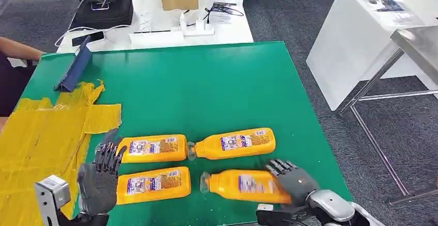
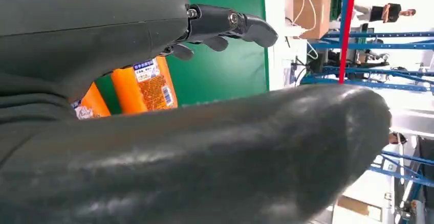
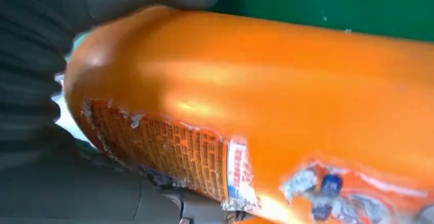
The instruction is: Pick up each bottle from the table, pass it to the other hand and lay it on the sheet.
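Right robot hand (image 1: 293,179) grips the near right bottle (image 1: 243,186)

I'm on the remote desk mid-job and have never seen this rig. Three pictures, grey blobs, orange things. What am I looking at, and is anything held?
This is a two-armed humanoid robot. The wide picture comes from its head, looking down at a green table. The other two come from cameras at its wrists, so the big grey shapes there are its own hands up close.

Four orange bottles lie on their sides in two rows. The right hand has its fingers wrapped over the base end of the near right bottle, which seems to rest on the table; the right wrist view shows that bottle close up. The left hand sits beside the near left bottle with fingers spread, holding nothing.

The crumpled yellow sheet on the left is where bottles go. None lies there yet.
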Tool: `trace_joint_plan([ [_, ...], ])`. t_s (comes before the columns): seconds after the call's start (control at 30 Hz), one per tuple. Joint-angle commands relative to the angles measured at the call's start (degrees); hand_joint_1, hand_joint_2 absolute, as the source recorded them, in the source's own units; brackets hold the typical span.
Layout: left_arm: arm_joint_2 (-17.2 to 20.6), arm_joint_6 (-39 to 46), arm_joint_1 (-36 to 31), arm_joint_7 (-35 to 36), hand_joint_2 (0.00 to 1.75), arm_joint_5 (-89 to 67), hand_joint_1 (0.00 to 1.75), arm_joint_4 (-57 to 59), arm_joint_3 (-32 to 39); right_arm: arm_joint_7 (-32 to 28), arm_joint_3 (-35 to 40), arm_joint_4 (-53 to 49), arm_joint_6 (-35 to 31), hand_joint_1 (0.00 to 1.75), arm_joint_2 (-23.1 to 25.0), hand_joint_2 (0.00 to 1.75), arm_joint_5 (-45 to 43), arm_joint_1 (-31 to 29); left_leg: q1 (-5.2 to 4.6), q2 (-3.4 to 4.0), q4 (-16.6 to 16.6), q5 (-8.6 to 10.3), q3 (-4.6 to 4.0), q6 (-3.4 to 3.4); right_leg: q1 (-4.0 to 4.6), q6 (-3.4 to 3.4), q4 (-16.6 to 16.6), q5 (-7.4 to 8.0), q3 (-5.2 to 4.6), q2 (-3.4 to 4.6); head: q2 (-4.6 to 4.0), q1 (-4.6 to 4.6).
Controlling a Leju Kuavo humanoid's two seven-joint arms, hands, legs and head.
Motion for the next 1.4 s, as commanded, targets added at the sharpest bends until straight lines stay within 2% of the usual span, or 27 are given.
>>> trace_joint_plan([
  [0.03,2.12,0.25,-3.06,0.35,0.0,0.79,0.0,4.44,-2.8,-0.04,8.43,9.83,0.07,1.73,0.0,1.75,-2.37,-0.24,0.07,-0.07,-0.1,0.0,0.22,-0.02,0.09,-0.13,-0.16,-0.02,0.31,-0.16,0.0,0.0],
  [0.3,1.9,0.82,-3.4,0.45,0.0,1.23,0.0,4.23,-2.7,1.02,9.12,9.63,-1.14,1.75,0.34,1.75,-5.57,-1.31,0.12,0.0,-0.07,-0.09,0.65,0.0,0.15,-0.21,-0.21,0.0,0.65,-0.21,0.0,0.02],
  [0.43,1.05,2.03,-0.68,-2.48,0.0,5.72,0.0,2.14,-0.53,0.19,1.34,5.88,-6.03,1.75,7.23,1.75,-21.54,0.48,0.15,0.06,-0.11,-0.08,0.75,0.01,0.18,-0.25,-0.27,0.0,0.74,-0.17,0.0,0.02],
  [0.53,-0.58,4.05,2.97,-4.62,0.0,7.32,0.0,-1.08,2.19,-1.61,-3.93,-3.46,-11.95,1.75,14.43,1.75,-35.06,2.97,0.17,0.38,-0.08,-0.19,0.78,-0.05,0.2,-0.25,-0.2,0.0,0.7,0.17,0.0,0.0],
  [0.57,-0.59,4.05,3.69,-4.81,0.0,7.48,0.0,-1.75,2.48,0.21,-3.25,-5.65,-12.02,1.75,14.56,1.75,-35.4,2.93,0.18,0.4,-0.07,-0.2,0.8,-0.06,0.22,-0.29,-0.18,-0.01,0.72,0.18,0.0,0.02],
  [0.6,-0.75,4.07,3.83,-5.11,0.0,7.59,0.0,-1.93,2.64,-1.86,-5.19,-7.06,-13.96,1.75,16.57,1.75,-39.22,3.94,0.13,0.34,-0.01,-0.19,0.72,-0.03,0.19,-0.2,-0.09,-0.02,0.68,0.16,0.0,0.04],
  [0.7,-0.92,4.11,4.02,-5.21,0.0,7.6,0.0,-2.16,2.81,-1.39,-5.03,-8.5,-14.08,1.75,16.48,1.75,-39.38,4.27,0.11,0.33,0.01,-0.24,0.59,-0.09,0.19,-0.25,0.0,-0.07,0.53,0.14,0.0,-0.04],
  [0.73,-1.42,2.71,4.25,-5.77,0.0,9.73,0.0,-2.56,3.2,-3.59,-6.75,-12.59,-16.32,1.75,17.0,1.75,-41.66,5.93,0.06,0.18,0.0,-0.15,0.37,-0.06,0.15,-0.16,0.01,-0.04,0.6,0.03,0.0,0.0],
  [0.77,-1.92,2.08,4.96,-6.1,1.75,9.66,0.0,-3.29,3.74,-3.99,-7.98,-17.87,-17.32,1.75,17.83,1.75,-41.5,7.41,0.05,0.21,0.02,-0.21,0.49,-0.06,0.16,-0.19,0.01,-0.1,0.71,0.05,0.0,-0.11],
  [0.87,-1.85,-2.65,7.23,-7.84,1.75,10.27,0.0,-2.41,4.02,-7.5,-13.1,-26.56,-17.48,1.75,16.25,1.75,-41.03,12.03,0.08,0.15,0.16,-0.26,0.36,-0.01,0.12,-0.17,0.15,-0.2,0.39,0.02,0.0,-0.02],
  [0.97,-1.76,-6.64,7.85,-8.88,1.75,10.8,0.0,-2.69,3.68,-7.89,-13.12,-29.03,-15.68,1.75,19.86,1.75,-38.45,13.9,0.06,0.17,0.14,-0.31,0.27,-0.02,0.11,-0.19,0.12,-0.24,0.34,0.05,0.0,-0.02],
  [1.07,-0.7,-8.58,6.51,-8.5,1.75,9.99,0.0,-2.4,1.45,-6.38,-7.62,-26.14,-16.77,1.75,19.6,1.75,-35.25,11.69,0.03,0.04,0.07,-0.27,0.28,-0.02,0.09,-0.21,0.03,-0.21,0.39,-0.07,0.0,0.02],
  [1.13,0.17,-9.08,5.16,-8.16,1.75,9.19,0.0,-2.24,-0.53,-5.73,-5.13,-23.54,-16.87,1.75,18.76,1.75,-34.63,9.45,0.05,0.22,0.04,-0.29,0.34,-0.03,0.13,-0.27,0.0,-0.17,0.4,0.09,0.0,0.02],
  [1.4,1.26,-9.96,3.27,-7.69,1.75,9.74,0.0,-2.39,-3.12,-4.56,-2.9,-19.87,-13.96,1.75,18.95,1.75,-33.86,5.82,0.02,0.2,-0.02,-0.19,0.27,0.03,0.09,-0.18,-0.06,-0.07,0.28,0.09,0.0,0.0],
])
